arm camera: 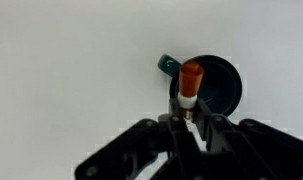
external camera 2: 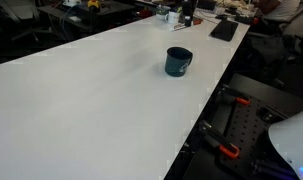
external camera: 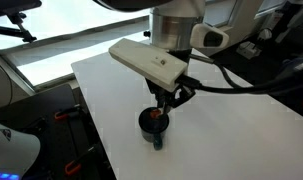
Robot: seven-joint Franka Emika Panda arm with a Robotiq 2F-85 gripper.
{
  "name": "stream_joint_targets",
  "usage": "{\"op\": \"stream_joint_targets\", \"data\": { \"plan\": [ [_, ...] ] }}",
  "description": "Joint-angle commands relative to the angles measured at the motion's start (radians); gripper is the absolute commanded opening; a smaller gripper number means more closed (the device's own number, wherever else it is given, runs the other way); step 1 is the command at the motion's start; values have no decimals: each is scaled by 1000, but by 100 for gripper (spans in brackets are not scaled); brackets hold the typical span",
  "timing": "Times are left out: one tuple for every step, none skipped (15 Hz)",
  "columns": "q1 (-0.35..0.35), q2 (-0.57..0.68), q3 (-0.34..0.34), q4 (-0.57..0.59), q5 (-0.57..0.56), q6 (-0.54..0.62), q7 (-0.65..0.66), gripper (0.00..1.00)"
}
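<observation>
Gripper (arm camera: pixel 188 114) pinched shut on the marker (arm camera: pixel 190 80), hanging over the mug's (arm camera: pixel 219 88) 9 o'clock edge. I'd nudge toward 3 o'clock to centre it, marker upright.

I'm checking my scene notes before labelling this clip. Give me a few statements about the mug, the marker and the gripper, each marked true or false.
1. The gripper is shut on a marker with an orange-red cap. True.
2. The mug lies on its side. False: it stands upright, with its opening facing up.
3. The mug stands on a white table. True.
4. The mug is bright yellow. False: it is dark blue-green.
5. The mug has no handle. False: a handle sticks out from its side.
</observation>
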Motion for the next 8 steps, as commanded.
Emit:
{"op": "stream_joint_targets", "data": {
  "plan": [
    [4, 54, -9, 57, 48, 9, -61, 5],
    [2, 73, -10, 74, 64, 8, -74, 5],
    [-1, 93, -11, 92, 89, 8, -102, 5],
    [-6, 116, -11, 109, 113, 13, -134, 5],
    [-9, 137, -10, 126, 120, 16, -154, 5],
    [-12, 166, -9, 148, 113, 21, -172, 5],
    [-16, 188, -6, 168, 101, 25, -182, 5],
    [-19, 211, -4, 189, 87, 29, -186, 5]
  ]
}}
